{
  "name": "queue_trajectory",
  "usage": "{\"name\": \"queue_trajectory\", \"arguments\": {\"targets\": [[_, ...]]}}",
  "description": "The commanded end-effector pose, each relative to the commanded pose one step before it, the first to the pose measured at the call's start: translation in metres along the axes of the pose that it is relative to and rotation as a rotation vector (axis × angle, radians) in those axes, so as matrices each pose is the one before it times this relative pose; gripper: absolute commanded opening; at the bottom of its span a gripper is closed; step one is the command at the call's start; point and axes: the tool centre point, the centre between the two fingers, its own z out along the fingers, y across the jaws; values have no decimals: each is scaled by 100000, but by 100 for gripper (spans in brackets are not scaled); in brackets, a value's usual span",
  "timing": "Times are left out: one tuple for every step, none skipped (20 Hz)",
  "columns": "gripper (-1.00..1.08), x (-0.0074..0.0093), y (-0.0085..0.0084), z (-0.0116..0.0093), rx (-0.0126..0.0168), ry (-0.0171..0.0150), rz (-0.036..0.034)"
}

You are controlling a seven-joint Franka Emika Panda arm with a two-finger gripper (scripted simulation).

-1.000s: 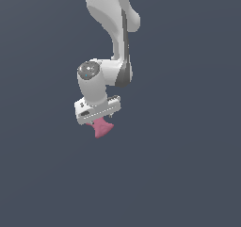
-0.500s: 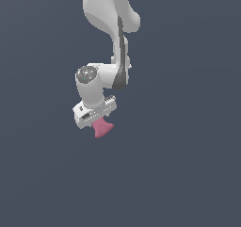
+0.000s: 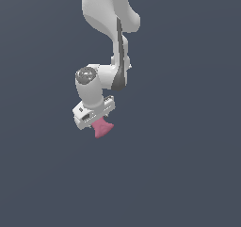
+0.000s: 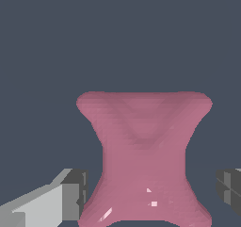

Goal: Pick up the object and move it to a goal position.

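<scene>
Gripper point(image 3: 98, 125) of the white Panda arm point(image 3: 106, 14) points down and somewhat toward the exterior view's right, with the pink object point(image 3: 102, 127) sticking out from under it. Whether the fingers press on the object cannot be told for sure: in the wrist view one grey-tipped finger point(image 4: 70, 195) stands just beside the object's flared base, while the other fingertip point(image 4: 229, 189) sits a little apart from it at the frame's edge. The jaws stand about as wide apart as the object's base. No surface shows beneath the object in either view, only flat dark slate background.

The object point(image 4: 143, 158) is a matte pink lump with a pinched waist. It flares out into two rounded, pointed corners at the far end and widens again at the end near the fingers. A shallow V-shaped hollow runs between the far corners, and a few small bright specks glint near the base.

Counted: one arm, one gripper with two fingers, one pink object.
</scene>
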Motion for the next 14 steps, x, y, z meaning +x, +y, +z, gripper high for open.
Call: {"name": "queue_trajectory", "arguments": {"targets": [[100, 2, -2, 120, -7, 8, -24], [100, -10, 3, 168, 0, 0, 0], [100, 8, -15, 231, -3, 3, -49], [100, -19, 4, 300, 0, 0, 0], [100, 7, -23, 361, -4, 5, -69], [100, -7, -15, 427, -3, 4, -49], [100, -12, -15, 489, -3, 4, -49], [100, -16, -14, 549, -3, 4, -49], [100, -13, -13, 538, -3, 4, -49], [100, -6, -10, 467, -3, 4, -49], [100, 3, -7, 395, -4, 4, -49], [100, -10, 16, 326, 0, 0, 0], [100, 22, 2, 252, -6, 4, -48], [100, 8, 24, 188, 0, 0, 0]]}}
